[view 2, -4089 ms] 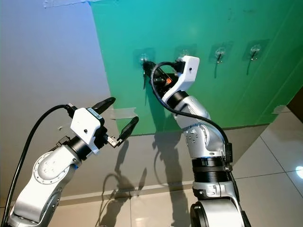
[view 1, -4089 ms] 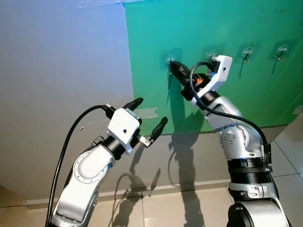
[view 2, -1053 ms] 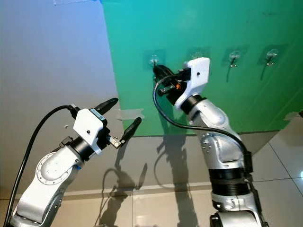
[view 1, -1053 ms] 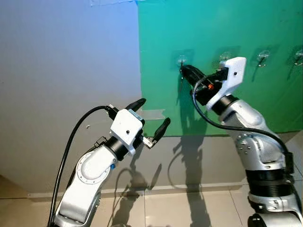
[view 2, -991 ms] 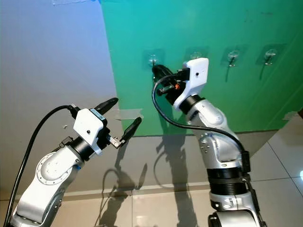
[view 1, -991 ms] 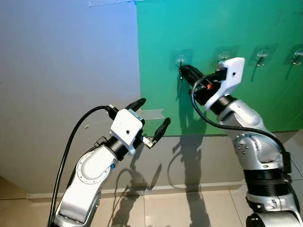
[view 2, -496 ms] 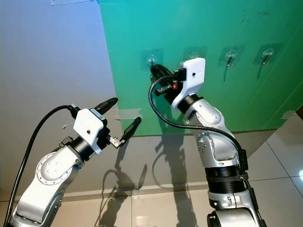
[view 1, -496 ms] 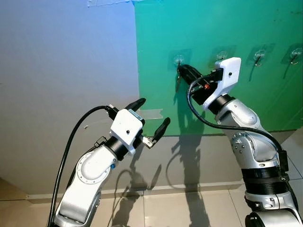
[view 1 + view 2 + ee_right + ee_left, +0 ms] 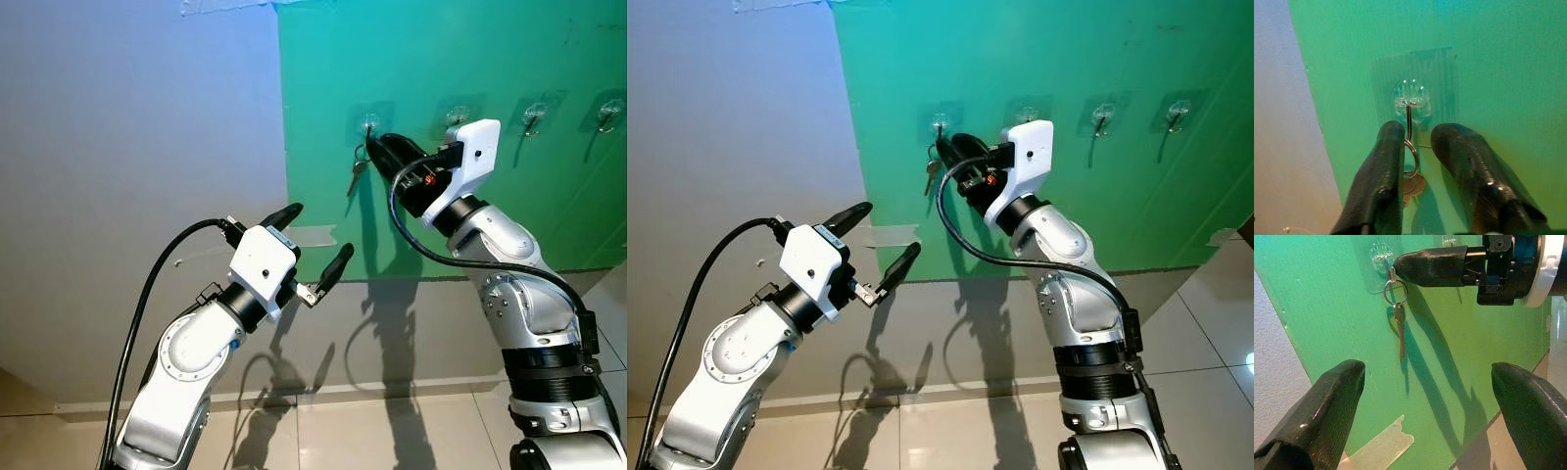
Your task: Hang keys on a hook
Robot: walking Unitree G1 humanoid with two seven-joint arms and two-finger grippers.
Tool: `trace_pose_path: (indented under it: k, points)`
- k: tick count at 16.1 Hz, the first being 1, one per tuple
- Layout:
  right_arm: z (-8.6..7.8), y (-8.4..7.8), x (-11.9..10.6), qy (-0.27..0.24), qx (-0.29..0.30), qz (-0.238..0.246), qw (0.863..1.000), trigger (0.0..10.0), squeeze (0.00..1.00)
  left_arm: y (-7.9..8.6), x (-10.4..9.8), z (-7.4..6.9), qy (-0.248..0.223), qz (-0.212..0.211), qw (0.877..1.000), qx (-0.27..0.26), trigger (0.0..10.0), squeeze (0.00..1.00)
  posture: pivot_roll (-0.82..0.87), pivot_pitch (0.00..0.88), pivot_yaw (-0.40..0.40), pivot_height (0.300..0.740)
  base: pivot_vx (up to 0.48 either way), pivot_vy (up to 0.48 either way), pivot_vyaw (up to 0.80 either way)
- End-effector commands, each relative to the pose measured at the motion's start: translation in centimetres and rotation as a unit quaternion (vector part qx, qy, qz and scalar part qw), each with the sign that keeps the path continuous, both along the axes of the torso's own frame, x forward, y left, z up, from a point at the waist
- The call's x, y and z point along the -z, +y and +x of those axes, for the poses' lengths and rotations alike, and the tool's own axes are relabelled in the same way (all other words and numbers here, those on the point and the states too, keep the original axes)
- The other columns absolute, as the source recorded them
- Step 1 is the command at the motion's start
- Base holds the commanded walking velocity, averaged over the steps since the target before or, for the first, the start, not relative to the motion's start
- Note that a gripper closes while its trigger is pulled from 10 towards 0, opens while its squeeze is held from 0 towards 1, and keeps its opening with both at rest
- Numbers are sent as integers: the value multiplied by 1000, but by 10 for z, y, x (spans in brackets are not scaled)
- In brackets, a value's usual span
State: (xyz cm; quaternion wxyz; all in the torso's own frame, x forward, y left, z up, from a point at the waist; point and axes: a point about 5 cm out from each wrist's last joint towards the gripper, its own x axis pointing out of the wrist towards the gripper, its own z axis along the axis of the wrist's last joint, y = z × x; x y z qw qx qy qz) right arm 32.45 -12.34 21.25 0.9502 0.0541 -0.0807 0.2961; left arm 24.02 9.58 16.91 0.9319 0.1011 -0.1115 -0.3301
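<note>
On the green wall panel (image 9: 441, 59), a row of clear adhesive hooks runs across, and the leftmost hook (image 9: 1409, 102) is the landmark. Just below and right of that hook the right hand (image 9: 1418, 147) is parted, one finger (image 9: 1382, 161) touching the key ring (image 9: 1395, 291). The ring sits on the hook, the keys (image 9: 1400, 328) dangling beneath. Best to draw straight back without snagging it. Well below the hook, the left hand (image 9: 312, 247) hovers spread, empty.

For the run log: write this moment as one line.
keys: ring on leftmost hook, hanging free | right end effector: open, astride the ring | left end effector: open, idle, away from green board
</note>
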Motion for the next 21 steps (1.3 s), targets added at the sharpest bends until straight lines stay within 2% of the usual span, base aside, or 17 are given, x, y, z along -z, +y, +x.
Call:
trace_pose_path:
  k: [1, 2, 3, 4, 5, 9, 12, 13, 14, 15, 16, 17, 19, 20, 21]
  points:
    - [1, -5, 7, 19, 5, -24, 1000, 10000, 796, -1, -1, 2, -4, 2, 1000, 4, 10000, 0, -43, 0, 11, 740, 0, 0, 0]
    - [1, -5, 6, 18, 4, -26, 999, 10000, 796, -1, -1, 2, -4, 2, 1000, 4, 10000, 0, -44, 0, 13, 740, 0, 0, 0]
    - [0, -8, 5, 17, 4, -29, 999, 10000, 639, -1, -1, 1, -3, 2, 1000, 5, 10000, 0, -44, 0, 13, 740, 0, 0, 0]
    - [0, -9, 5, 16, 4, -30, 999, 10000, 525, -1, -1, 2, -4, 2, 1000, 5, 10000, 0, -44, 0, 13, 740, 0, 0, 0]
    - [-2, -10, 3, 10, 2, -30, 999, 10000, 0, -1, -1, 2, -4, 1, 1000, 6, 10000, 0, -42, 0, 12, 740, 0, 0, 0]
    - [-24, -20, -16, -28, -11, 22, 999, 10000, 0, -10, -3, -9, 4, -32, 998, 47, 10000, 0, -34, 0, -6, 740, 0, 0, 0]
    - [-56, -28, -25, -47, 3, 70, 996, 10000, 0, -12, -2, -10, 13, -37, 998, 59, 10000, 0, -33, 0, -3, 740, 0, 0, 0]
    - [-68, -32, -8, -10, 49, 62, 997, 10000, 0, -7, 5, -6, 32, -36, 998, 36, 10000, 0, -42, 0, 2, 740, 0, 0, 0]
    - [-71, -33, -2, 0, 69, 59, 996, 10000, 0, -5, 8, -5, 38, -37, 998, 27, 10000, 0, -44, 0, 4, 740, 0, 0, 0]
    - [-80, -45, 15, 11, 166, 52, 985, 10000, 0, 1, 15, -4, 51, -45, 998, -2, 10000, 0, -56, 0, 12, 740, 0, 0, -781]
    - [-92, -56, 30, 25, 245, 46, 968, 10000, 0, 8, 21, -2, 68, -54, 996, -29, 10000, 0, -56, 0, 18, 740, 0, 0, -781]
    - [-100, -59, 38, 40, 268, 53, 961, 10000, 0, 12, 28, -2, 84, -56, 994, -46, 10000, 0, -62, 0, 26, 740, 0, 0, -800]
    - [-108, -57, 53, 56, 279, 20, 958, 10000, 0, 19, 42, -5, 91, -24, 994, -62, 10000, 0, -69, 0, 33, 740, 0, 0, -800]
    - [-111, -55, 64, 69, 295, -3, 953, 10000, 0, 18, 46, -8, 87, -8, 995, -47, 10000, 0, -66, 0, 38, 740, 0, 0, -800]
    - [-114, -56, 81, 106, 328, -24, 939, 10000, 0, 13, 45, -11, 85, -10, 996, -28, 10000, 0, -68, 0, 43, 740, 0, 0, -800]
